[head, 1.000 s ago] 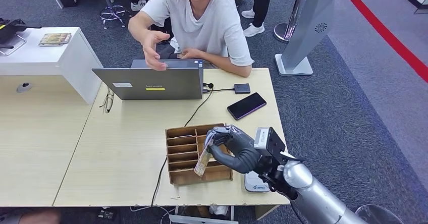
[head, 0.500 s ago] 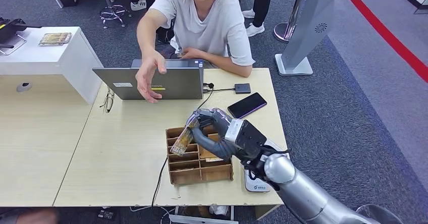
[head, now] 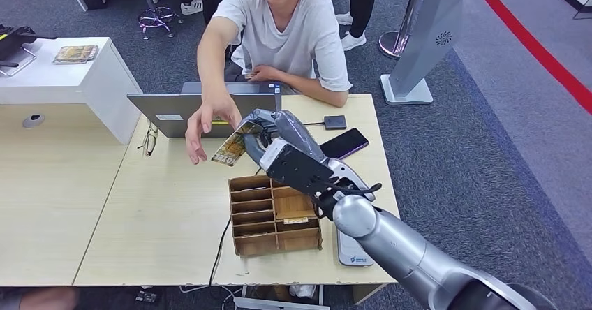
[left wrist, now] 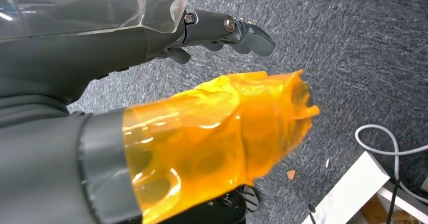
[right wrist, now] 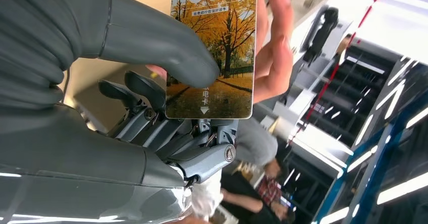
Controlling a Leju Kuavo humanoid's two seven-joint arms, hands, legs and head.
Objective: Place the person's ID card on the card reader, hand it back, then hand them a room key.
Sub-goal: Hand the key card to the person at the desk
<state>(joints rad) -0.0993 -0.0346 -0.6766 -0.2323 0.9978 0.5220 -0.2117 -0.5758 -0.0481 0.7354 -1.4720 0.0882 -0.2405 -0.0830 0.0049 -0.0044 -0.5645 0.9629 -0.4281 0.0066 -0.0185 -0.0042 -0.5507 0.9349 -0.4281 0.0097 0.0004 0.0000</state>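
Note:
My right hand holds a room key card with an autumn-tree picture, raised above the table in front of the laptop. In the right wrist view the card reads "HOTEL" and sits pinched under my thumb. The person's outstretched hand reaches toward the card's edge; their fingers show right behind it, and I cannot tell whether they touch it. The white card reader lies at the table's near right edge. My left hand hangs over the carpet, fingers extended, holding nothing.
A wooden slotted card box stands on the table below my right arm. A grey laptop, a dark phone, glasses and a black cable lie around it. A white counter stands at the left.
My right hand lifted the key card out of the wooden box and carried it up and forward-left toward the person. The person's hand came down and out to meet it.

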